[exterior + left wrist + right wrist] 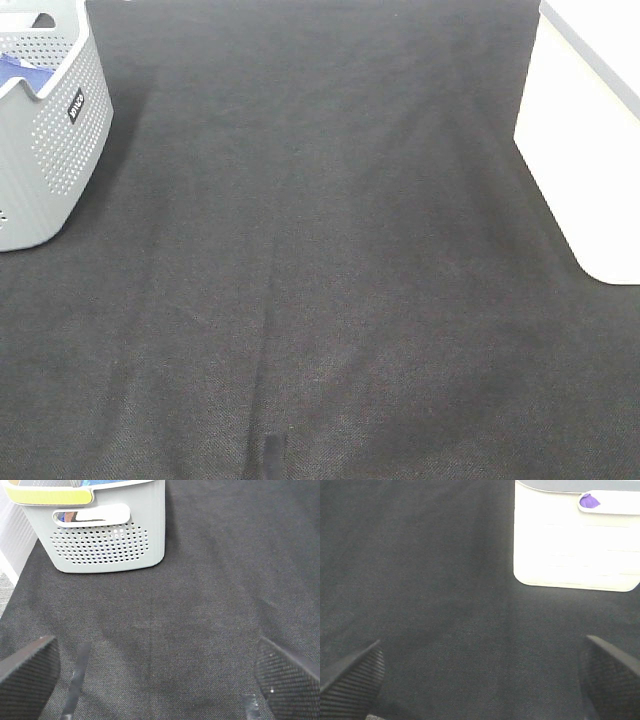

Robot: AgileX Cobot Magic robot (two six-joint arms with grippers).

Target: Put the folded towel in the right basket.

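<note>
**Operator:** Report the work surface layout.

**Inspector:** A dark woven cloth (320, 280) covers the table. A grey perforated basket (45, 150) stands at the far left edge of the overhead view. A white basket (585, 140) stands at the far right edge. The two are well apart, with bare cloth between them.

**Operator:** Status of the left gripper?

**Inspector:** The left gripper (157, 680) has its fingers spread wide, one textured pad (27, 675) at each side of the wrist view. Nothing sits between them. It faces the grey basket, whose handle slot (92, 516) and yellow-green rim band (50, 495) are visible.

**Operator:** And the right gripper?

**Inspector:** The right gripper (480, 680) is likewise spread apart and holds nothing. It faces the white basket, where a purple patch (590, 501) shows through the handle opening.

**Operator:** Location of the folded towel?

**Inspector:** Not confirmed. Blue fabric (18, 72) shows inside the grey basket; whether it is the towel cannot be determined.
</note>
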